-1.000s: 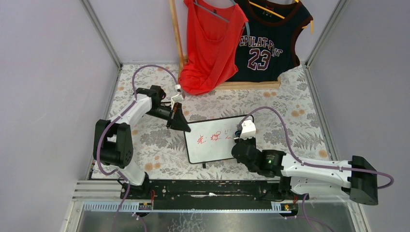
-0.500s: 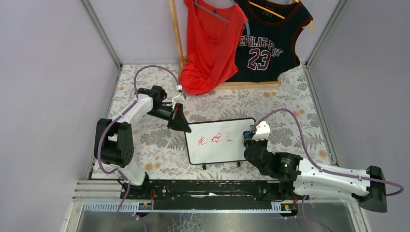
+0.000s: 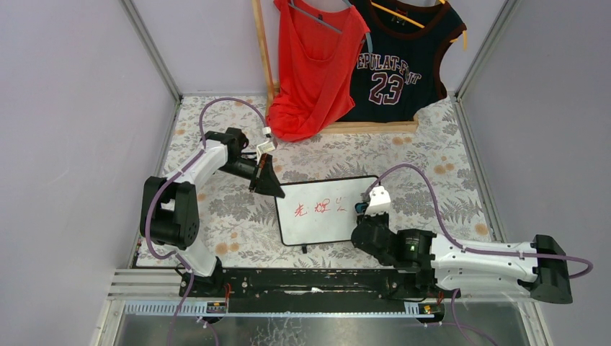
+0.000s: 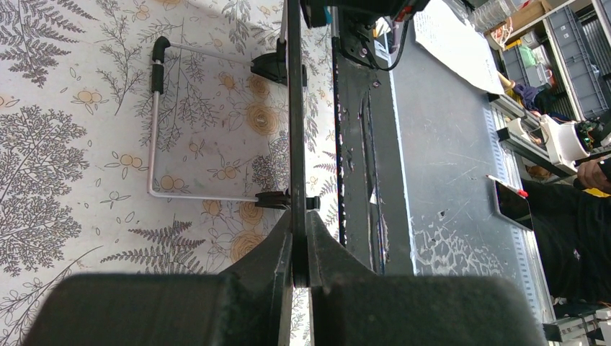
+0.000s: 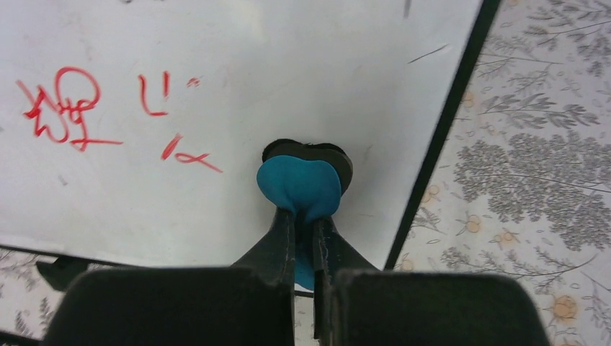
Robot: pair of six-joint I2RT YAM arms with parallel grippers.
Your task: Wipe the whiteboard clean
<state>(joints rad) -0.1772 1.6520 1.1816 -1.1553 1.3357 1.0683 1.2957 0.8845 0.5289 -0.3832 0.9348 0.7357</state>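
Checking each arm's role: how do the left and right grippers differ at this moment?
The left gripper pinches the whiteboard at its far left corner; the right gripper pinches a blue eraser. The left sits at the board's edge, the right over its face near the right edge. Both are shut.

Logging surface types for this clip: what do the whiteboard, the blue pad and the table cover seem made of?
Whiteboard: smooth white panel with faint sheen, likely coated; thin black frame, probably plastic. Blue pad: matte, soft-looking, perhaps felt or foam. Table cover: flat floral print, fabric or vinyl, cannot tell.
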